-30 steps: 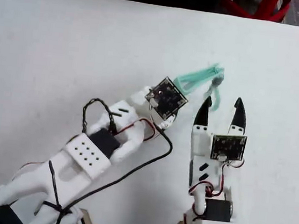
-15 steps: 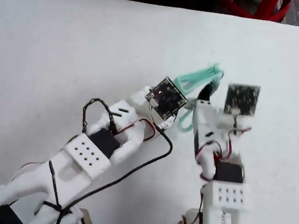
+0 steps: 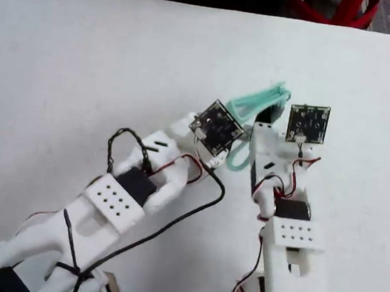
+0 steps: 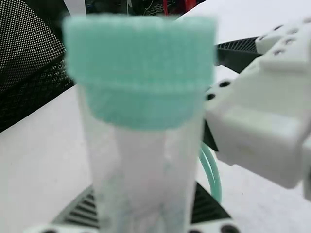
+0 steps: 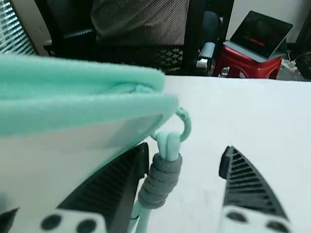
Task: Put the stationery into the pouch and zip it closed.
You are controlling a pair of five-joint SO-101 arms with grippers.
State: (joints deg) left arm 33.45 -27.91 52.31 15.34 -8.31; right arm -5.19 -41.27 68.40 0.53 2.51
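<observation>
— White bench [image 3: 86,49] is spread under both arms, and a black mesh chair [image 5: 131,24] is seen beyond its far edge. How is the left gripper set?

— The left gripper [image 4: 143,206] is clamped on the pouch [image 4: 141,73]. The clear body is pinched between the fingers, and the teal band is carried at the end away from them.

— And the right gripper?

— The right gripper [image 5: 186,150] is held with its fingers apart, just beside the pouch's end. The grey-wrapped zip pull [image 5: 160,179] is hung between them, close to one finger; whether it is touched cannot be told. A teal cord loop [image 3: 238,158] is seen between the two arms, near the pouch.
</observation>
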